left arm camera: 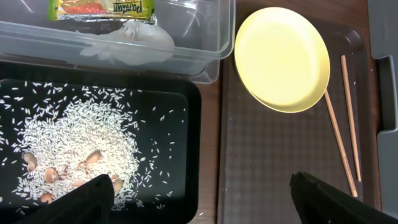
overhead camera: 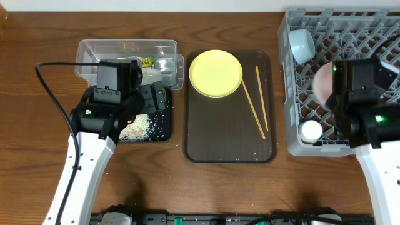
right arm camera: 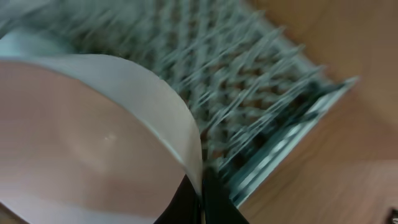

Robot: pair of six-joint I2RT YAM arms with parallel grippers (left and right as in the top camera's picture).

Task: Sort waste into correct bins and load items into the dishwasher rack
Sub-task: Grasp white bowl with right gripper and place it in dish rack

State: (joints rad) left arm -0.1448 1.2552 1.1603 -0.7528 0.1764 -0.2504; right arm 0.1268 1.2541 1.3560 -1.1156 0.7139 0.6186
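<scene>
My left gripper (left arm camera: 205, 205) is open and empty, over the right edge of the black tray (left arm camera: 189, 155), which holds loose rice scraps (left arm camera: 74, 137). The clear tub (left arm camera: 214, 37) behind it holds the green-and-yellow wrapper (left arm camera: 102, 7) and crumpled white paper (left arm camera: 134, 40). The yellow plate (overhead camera: 215, 73) and chopsticks (overhead camera: 257, 106) lie on the brown serving tray (overhead camera: 212, 137). My right gripper (right arm camera: 200, 199) is shut on the rim of the pink bowl (right arm camera: 81, 137) and holds it over the grey rack (overhead camera: 375, 25). The rack holds the light blue bowl (overhead camera: 301, 45) and the small white cup (overhead camera: 310, 130).
A few brown bits lie in the rice (left arm camera: 59, 174). The left arm's black cable (overhead camera: 53, 94) loops over the table at the left. Bare wooden table (overhead camera: 37, 37) lies to the left and in front.
</scene>
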